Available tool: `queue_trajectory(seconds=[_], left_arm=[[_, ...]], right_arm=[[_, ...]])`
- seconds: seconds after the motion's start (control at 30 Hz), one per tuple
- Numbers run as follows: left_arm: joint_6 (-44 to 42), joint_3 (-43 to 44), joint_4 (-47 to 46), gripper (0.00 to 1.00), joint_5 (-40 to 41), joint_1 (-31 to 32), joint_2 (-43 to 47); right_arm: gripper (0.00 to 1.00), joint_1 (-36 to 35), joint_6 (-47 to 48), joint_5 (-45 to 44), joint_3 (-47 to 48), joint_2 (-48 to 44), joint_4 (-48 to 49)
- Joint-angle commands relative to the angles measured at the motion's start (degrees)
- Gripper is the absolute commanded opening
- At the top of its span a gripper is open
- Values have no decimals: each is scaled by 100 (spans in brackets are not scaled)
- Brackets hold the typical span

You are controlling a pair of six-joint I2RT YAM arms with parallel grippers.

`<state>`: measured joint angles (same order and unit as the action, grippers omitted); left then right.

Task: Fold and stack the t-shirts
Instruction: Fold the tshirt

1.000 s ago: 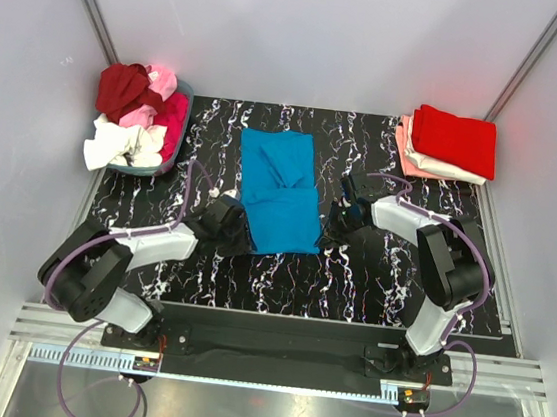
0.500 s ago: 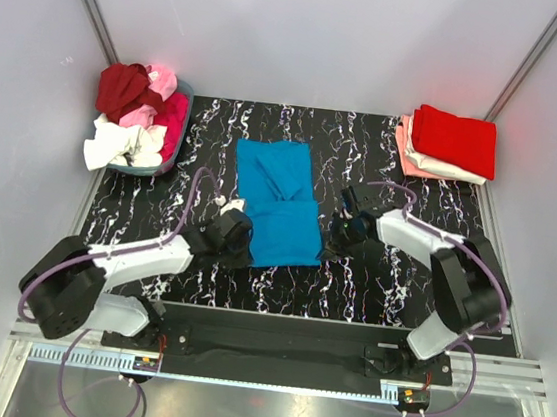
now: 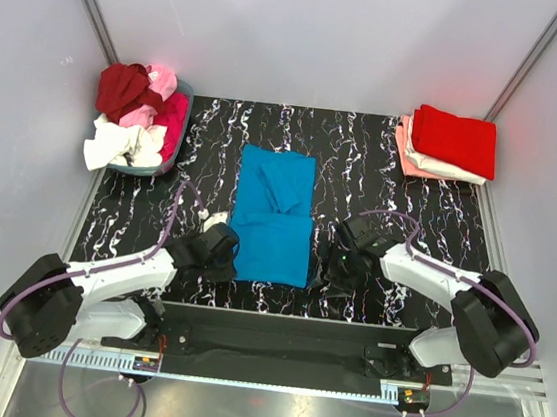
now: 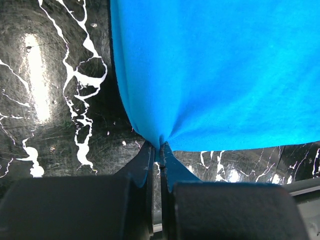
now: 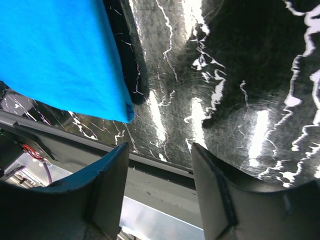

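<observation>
A bright blue t-shirt point(image 3: 276, 213) lies lengthwise on the black marbled table point(image 3: 400, 197), partly folded. My left gripper point(image 3: 223, 251) is shut on its near left corner, and the left wrist view shows the blue t-shirt point(image 4: 215, 75) pinched between the fingertips point(image 4: 151, 155). My right gripper point(image 3: 324, 264) stands open just off the near right corner. In the right wrist view the blue t-shirt's corner point(image 5: 65, 60) lies free above the left finger point(image 5: 107, 175). Loose t-shirts point(image 3: 133, 112) in red, pink and white fill a basket. Folded t-shirts point(image 3: 449, 142) sit stacked at the far right.
The grey basket point(image 3: 178, 142) stands at the table's far left corner. The table's near edge and a metal rail point(image 3: 276, 321) run just under both grippers. Grey walls close in both sides.
Both grippers have drawn toward the near edge, pulling the blue t-shirt's near hem with them. The right gripper has opened and let its corner go. The left stays shut on its corner.
</observation>
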<state>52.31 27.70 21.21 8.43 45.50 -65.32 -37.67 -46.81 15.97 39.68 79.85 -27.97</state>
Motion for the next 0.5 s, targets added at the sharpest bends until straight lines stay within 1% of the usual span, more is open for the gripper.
queue_trajectory(seconds=[0.0,0.07,0.1,0.17,0.2,0.23,0.27,0.33,0.47], left_arm=[[77,24,-152,0,36,47,28],[77,25,-170,0,28,47,11],[77,16,-179,0,28,47,-16],[77,16,-188,0,19,47,-33],[77,16,-196,0,19,47,-33],[86,16,-196,0,19,47,-33],[86,24,-196,0,19,56,-25],[86,25,-196,0,1,47,-16],[86,-19,-223,0,-8,56,28]], right_arm=[[59,-152,-294,-120,127,143,397],[55,-240,-268,-286,294,408,284],[55,-293,-276,-313,382,443,283],[54,-294,-329,-261,435,557,344],[52,-320,-355,-226,505,610,405],[53,-346,-451,-78,505,732,476],[52,-372,-530,2,488,794,694],[53,-469,-671,38,497,987,810],[52,-487,-1155,-111,312,1084,1406]])
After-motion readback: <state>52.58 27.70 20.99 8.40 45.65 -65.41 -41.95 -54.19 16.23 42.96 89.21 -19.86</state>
